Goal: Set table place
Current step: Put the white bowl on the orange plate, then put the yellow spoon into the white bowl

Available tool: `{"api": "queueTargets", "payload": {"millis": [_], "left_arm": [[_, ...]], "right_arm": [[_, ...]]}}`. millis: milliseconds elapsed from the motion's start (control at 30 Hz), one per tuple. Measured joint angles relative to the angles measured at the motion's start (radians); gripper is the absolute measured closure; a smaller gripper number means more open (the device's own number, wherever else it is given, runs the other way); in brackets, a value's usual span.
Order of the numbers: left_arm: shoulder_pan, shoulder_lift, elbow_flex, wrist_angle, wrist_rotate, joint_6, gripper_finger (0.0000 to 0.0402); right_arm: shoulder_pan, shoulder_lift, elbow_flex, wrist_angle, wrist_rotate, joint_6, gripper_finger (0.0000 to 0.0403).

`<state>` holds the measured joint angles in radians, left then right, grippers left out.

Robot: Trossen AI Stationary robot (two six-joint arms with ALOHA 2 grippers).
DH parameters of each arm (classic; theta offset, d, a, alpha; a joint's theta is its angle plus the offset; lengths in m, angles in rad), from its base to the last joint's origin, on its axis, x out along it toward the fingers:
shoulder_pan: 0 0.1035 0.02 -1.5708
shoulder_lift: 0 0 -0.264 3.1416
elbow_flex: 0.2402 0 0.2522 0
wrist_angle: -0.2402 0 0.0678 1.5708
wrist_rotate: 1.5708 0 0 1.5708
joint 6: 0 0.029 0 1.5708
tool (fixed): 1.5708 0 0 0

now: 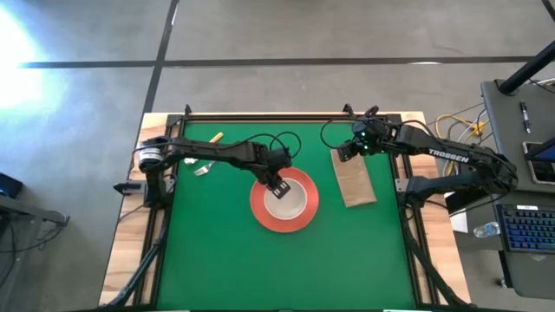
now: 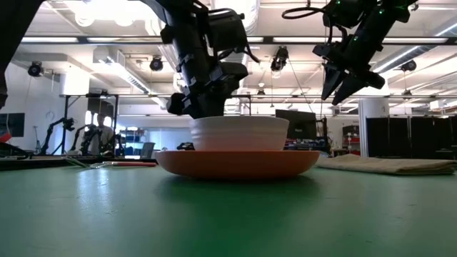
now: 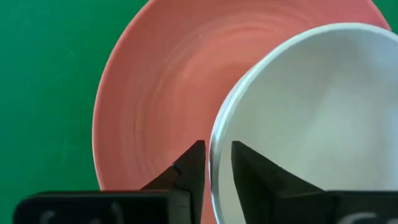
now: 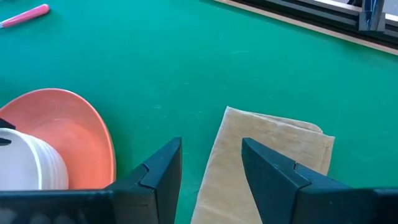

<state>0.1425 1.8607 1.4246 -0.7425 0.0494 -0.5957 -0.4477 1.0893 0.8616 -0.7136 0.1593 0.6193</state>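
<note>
The cream bowl (image 1: pixel 284 198) sits in the orange-red plate (image 1: pixel 303 217) at the table's middle. My left gripper (image 1: pixel 277 185) is open at the bowl's left far rim (image 3: pixel 214 155), pointing down, one finger outside (image 3: pixel 191 168) and one inside (image 3: pixel 252 171), with a narrow gap around the rim. My right gripper (image 1: pixel 347 149) is open and empty, raised above the far end of the brown napkin (image 1: pixel 355 182), which lies flat to the right of the plate. The spoon (image 1: pixel 214 137) and the fork (image 1: pixel 201 169) lie at the far left.
A pink handle (image 4: pixel 25 15) also shows in the right wrist view. The green table (image 1: pixel 225 260) has free room along its near half. Black frame rails and cables run along the far edge (image 1: pixel 286 117).
</note>
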Motion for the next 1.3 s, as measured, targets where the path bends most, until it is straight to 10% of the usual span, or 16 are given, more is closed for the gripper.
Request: {"api": "queueTargets", "payload": {"millis": [600, 900, 1300], "left_arm": [[0.001, -0.273, -0.021, -0.180, -0.174, -0.001, 0.0336], [0.002, -0.490, -0.158, -0.191, -0.270, -0.116, 0.0336], [0.099, -0.639, -0.420, -0.190, -0.334, -0.337, 0.0336]], "right_arm": [[0.004, 0.003, 0.000, 0.076, -0.012, -0.035, 0.0243], [0.014, 0.108, 0.008, 0.306, -0.290, -0.058, 0.0243], [0.031, 0.369, 0.316, 0.266, -0.351, -0.206, 0.0243]]}}
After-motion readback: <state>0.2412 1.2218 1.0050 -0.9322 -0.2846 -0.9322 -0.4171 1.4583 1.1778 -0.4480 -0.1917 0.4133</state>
